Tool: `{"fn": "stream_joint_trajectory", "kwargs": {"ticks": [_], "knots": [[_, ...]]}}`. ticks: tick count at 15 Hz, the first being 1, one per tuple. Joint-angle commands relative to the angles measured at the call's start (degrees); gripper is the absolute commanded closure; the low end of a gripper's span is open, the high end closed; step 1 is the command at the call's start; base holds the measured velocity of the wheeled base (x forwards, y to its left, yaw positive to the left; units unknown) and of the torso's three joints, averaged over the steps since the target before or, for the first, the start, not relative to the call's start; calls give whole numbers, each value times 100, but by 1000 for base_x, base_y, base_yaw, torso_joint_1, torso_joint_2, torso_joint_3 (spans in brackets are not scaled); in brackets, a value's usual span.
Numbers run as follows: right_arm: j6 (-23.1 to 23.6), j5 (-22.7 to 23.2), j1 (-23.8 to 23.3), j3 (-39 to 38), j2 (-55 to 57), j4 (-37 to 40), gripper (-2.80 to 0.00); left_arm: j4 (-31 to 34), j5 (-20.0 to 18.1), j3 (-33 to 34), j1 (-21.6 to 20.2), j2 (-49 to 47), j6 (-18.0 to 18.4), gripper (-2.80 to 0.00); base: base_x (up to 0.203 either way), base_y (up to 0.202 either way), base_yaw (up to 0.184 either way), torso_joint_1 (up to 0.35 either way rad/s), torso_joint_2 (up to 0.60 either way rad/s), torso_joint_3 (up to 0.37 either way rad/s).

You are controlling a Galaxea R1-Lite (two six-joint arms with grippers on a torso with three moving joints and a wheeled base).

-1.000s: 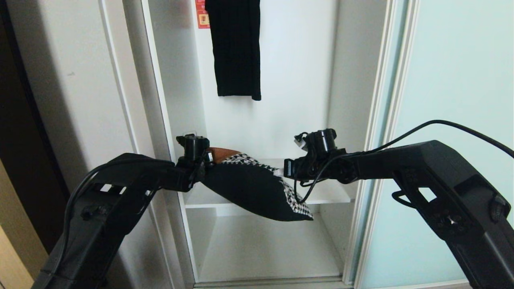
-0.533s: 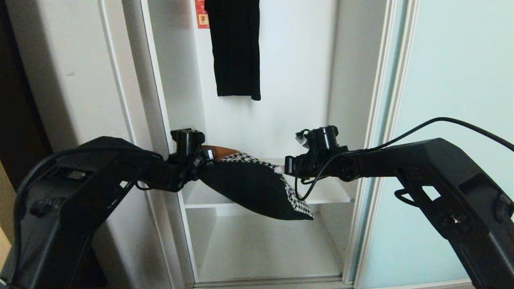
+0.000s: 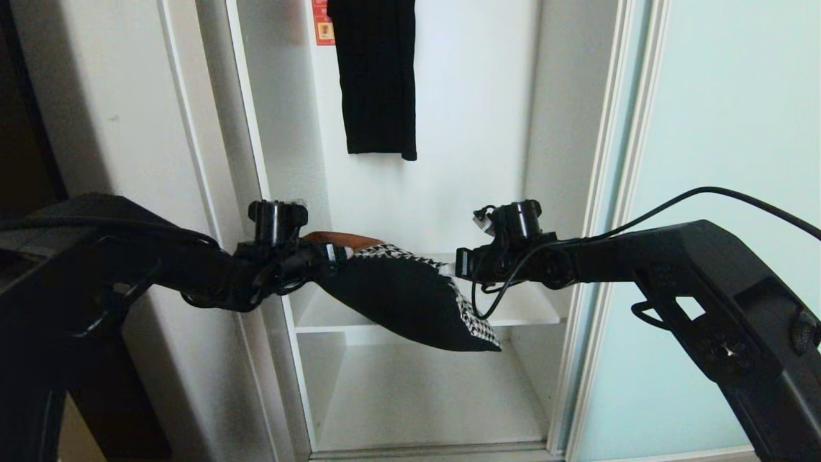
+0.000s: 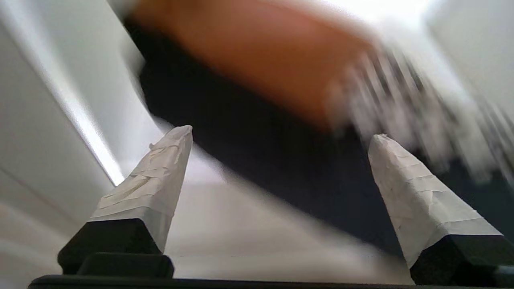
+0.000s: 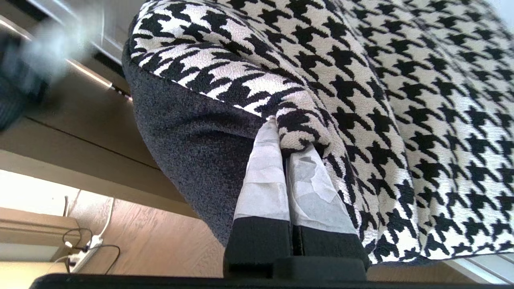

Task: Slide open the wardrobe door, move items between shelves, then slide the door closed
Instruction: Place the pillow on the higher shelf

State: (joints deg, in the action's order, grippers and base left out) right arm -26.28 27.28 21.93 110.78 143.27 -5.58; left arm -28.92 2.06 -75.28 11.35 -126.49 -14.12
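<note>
The houndstooth cushion (image 3: 410, 298) hangs tilted in front of the upper shelf (image 3: 526, 313), black back toward me and tan patch at its left corner. My right gripper (image 3: 451, 272) is shut on the cushion's right edge; in the right wrist view the fingers (image 5: 287, 132) pinch a fold of the cushion (image 5: 381, 80). My left gripper (image 3: 328, 253) stands open at the left corner. In the left wrist view its taped tips (image 4: 280, 134) are wide apart, with the blurred cushion (image 4: 249, 56) just beyond them. The lower shelf (image 3: 423, 398) lies below. The aqua sliding door (image 3: 725, 128) stands slid to the right.
A long black ribbed garment (image 3: 378, 77) hangs at the back of the compartment beside a red sticker (image 3: 322, 22). The white side panel (image 3: 128, 128) borders the opening on the left. Wood floor (image 5: 152, 241) with a cable shows below.
My left gripper has opened and let go of the cushion's left corner, and the left arm has drawn back to the left. The right arm and cushion have stayed put.
</note>
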Motion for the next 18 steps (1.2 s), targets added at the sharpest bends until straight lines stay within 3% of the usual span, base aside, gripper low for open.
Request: {"fn": "stream_joint_trajectory", "kwargs": {"ticks": [1,3,6,7,11,15,16,18], "knots": [[-17,14,-13,-3,-69,-4,0,1342,-844,153,-32,558,-259,-280,0,0,0,0,0,0],[-17,14,-13,-3,-95,1,0,2434,-1192,-128,-116,567,-445,-280,0,0,0,0,0,0],[-17,14,-31,-3,-142,5,0,2850,-1262,-412,-249,304,-481,-280,0,0,0,0,0,0],[-17,14,-36,-3,-133,-1,0,2954,-1252,-509,-260,167,-466,0,0,0,0,0,0,0],[-17,23,-57,-3,-132,-4,0,3431,-1063,-1540,-273,-907,-330,0,0,0,0,0,0,0],[-17,23,-57,-12,-151,-4,0,4041,-341,-3215,-267,-1895,-233,0,0,0,0,0,0,0],[-17,23,-57,-12,-150,13,0,4002,45,-3547,-267,-2166,-227,0,0,0,0,0,0,0],[-8,14,-36,-21,-159,43,0,3194,471,-3629,-265,-2388,-221,0,0,0,0,0,0,0]]}}
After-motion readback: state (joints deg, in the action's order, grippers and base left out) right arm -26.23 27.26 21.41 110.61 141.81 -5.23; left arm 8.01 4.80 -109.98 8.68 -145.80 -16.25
